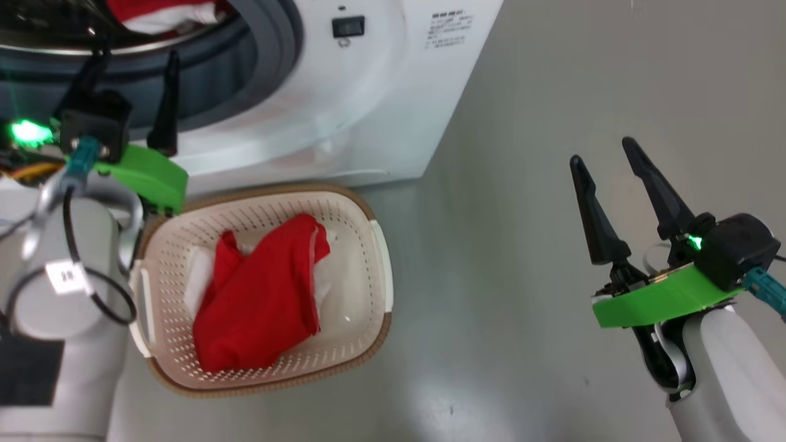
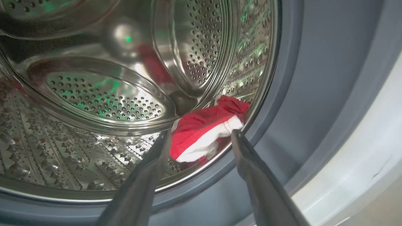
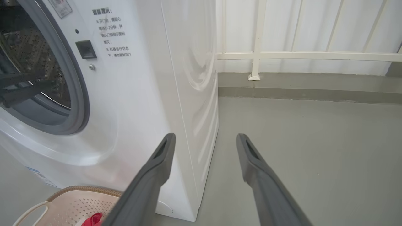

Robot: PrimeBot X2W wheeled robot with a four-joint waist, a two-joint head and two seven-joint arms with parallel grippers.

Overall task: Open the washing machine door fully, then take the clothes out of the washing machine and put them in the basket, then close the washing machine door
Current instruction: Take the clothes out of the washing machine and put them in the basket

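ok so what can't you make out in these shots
- Head view: top edge cuts off the red garment inside the washing machine.
- Head view: the left arm hides the upper-left corner of the basket.
- Left wrist view: red patch deep in the drum, fabric or reflection unclear.
- Head view: printed label, too small to read.
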